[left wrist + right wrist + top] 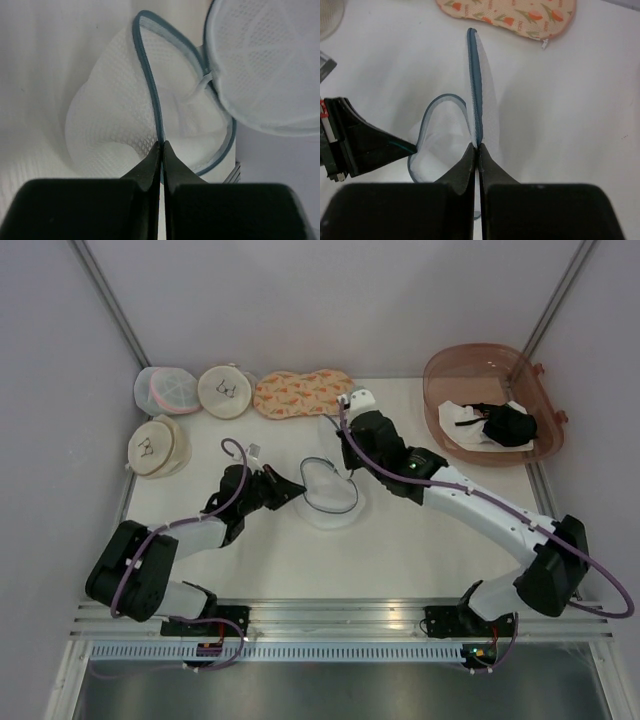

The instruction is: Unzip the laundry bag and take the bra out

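Note:
The laundry bag (pixel 330 495) lies unzipped at the table's middle, its dark blue zipper rim gaping. My left gripper (pixel 298 488) is shut on the rim of the lower half (pixel 115 125). My right gripper (pixel 347 462) is shut on the rim of the lid, which it holds upright (pixel 476 80). The pouch looks empty inside in both wrist views. The left fingers (pixel 370 147) show at the left of the right wrist view. The black bra (pixel 508 425) lies in the brown bin (pixel 450 365) at the right, on a white cloth (pixel 465 418).
Two cream round pouches (pixel 225 390) (pixel 158 445) and a white mesh pouch with pink trim (pixel 165 390) sit at the back left. An orange floral pouch (pixel 302 393) lies behind the bag. Walls close in on the left, back and right.

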{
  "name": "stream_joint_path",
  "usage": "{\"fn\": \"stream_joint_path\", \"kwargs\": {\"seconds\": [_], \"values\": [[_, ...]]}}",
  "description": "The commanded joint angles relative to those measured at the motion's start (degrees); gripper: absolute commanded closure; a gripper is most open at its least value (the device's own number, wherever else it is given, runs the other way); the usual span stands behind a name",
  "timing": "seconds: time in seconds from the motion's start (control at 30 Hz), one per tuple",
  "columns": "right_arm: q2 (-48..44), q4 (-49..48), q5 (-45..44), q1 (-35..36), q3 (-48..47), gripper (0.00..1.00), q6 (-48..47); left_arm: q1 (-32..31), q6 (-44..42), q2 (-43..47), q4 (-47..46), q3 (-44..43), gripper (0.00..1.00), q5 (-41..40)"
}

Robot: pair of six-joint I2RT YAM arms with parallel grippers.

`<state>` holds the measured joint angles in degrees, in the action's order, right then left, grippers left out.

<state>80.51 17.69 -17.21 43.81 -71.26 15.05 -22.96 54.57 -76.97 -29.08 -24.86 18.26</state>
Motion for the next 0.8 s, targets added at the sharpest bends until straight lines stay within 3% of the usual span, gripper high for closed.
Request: {"fn": "stream_joint_path", "kwargs": {"seconds": [0.0, 0.2, 0.43, 0.5, 0.53, 0.63, 0.77], "values": [[6.31, 8.49, -4.30, 5.47, -5.18, 0.99, -10.20, 0.11, 5.19, -4.76, -13.53, -3.08, 0.98, 3.09], [17.21, 13.15, -18.78, 15.77, -8.80, 0.99, -14.25, 0.11, 11.52, -12.67, -25.67, -4.14, 0.98, 5.99], [23.99, 14.47, -29.89, 22.10, -8.89, 1.00, -17.77, 1.34, 11.53, -11.54, -23.67, -3.26, 0.98, 6.17], [24.60, 14.56, -31.21, 22.72, -8.54, 1.00, -18.12, 1.69, 10.22, -9.09, -16.48, -3.61, 0.66, 4.43], [24.78, 14.65, -32.35, 22.81, -8.54, 1.00, -18.12, 1.78, 9.43, -8.03, -12.79, -3.70, 0.39, 3.28], [24.87, 14.48, -32.88, 22.81, -8.45, 1.00, -17.95, 1.78, 6.61, -2.85, -2.93, -3.53, 0.17, -2.08], [24.96, 14.12, -33.33, 22.81, -8.28, 0.99, -18.12, 1.69, 4.32, 3.39, 5.77, -3.09, 0.09, -8.06]]}}
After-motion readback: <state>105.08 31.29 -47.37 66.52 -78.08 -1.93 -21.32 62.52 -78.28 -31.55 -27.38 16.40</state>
